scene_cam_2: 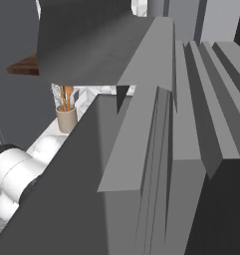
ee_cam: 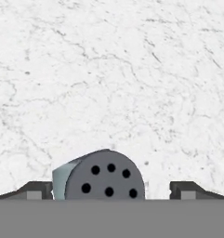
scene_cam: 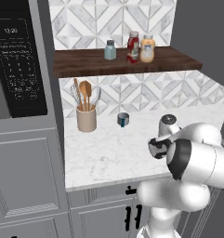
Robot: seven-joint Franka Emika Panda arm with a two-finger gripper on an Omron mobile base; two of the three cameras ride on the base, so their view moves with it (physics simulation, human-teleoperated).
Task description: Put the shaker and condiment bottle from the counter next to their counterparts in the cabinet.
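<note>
Gripper [ee_cam: 111, 191] spread wide, hovering over white grey-veined marble worktop [ee_cam: 113, 74]; pale teal glass shaker with grey perforated cap [ee_cam: 102, 177] lying between fingertips at 6 o'clock.

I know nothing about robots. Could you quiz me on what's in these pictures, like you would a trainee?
1. True or false: the red bottle stands on the marble counter.
2. In the hand view, what sits between the tips of the gripper?
A. a shaker with a holed grey cap
B. a wooden spoon
C. an orange bottle
3. How many containers stand on the brown shelf?

Key:
1. False. It is on the shelf, right beside the orange bottle.
2. A. The gripper is open.
3. Three: a teal shaker, the red bottle and the orange bottle.
</note>
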